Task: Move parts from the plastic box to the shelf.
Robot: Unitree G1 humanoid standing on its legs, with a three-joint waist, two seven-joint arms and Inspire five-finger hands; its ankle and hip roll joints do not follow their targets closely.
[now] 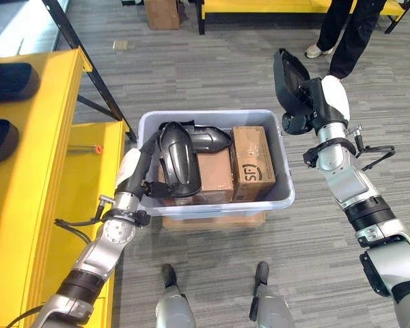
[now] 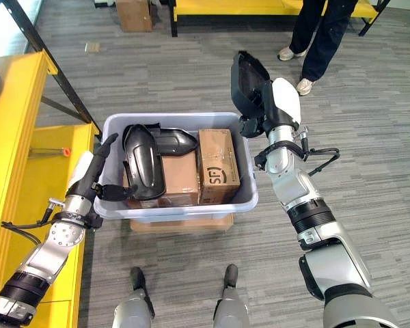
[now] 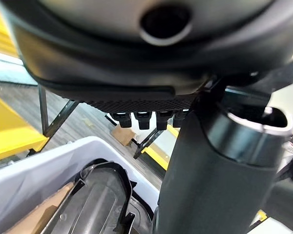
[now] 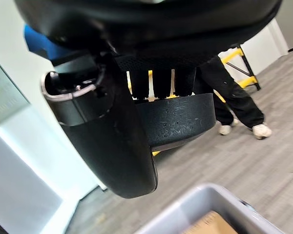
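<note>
Right hand raised above the right rim of the plastic box, fingers curled round a black part. Left hand at the box's left wall, fingers straight, thumb hooked toward a second black part lying in the box. Another black part and cardboard boxes lie inside. Yellow shelf to the left. Person stands behind.

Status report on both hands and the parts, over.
Right hand raised, shut on a black part. Left hand at the box wall, open, beside another black part. Person standing beyond.
</note>
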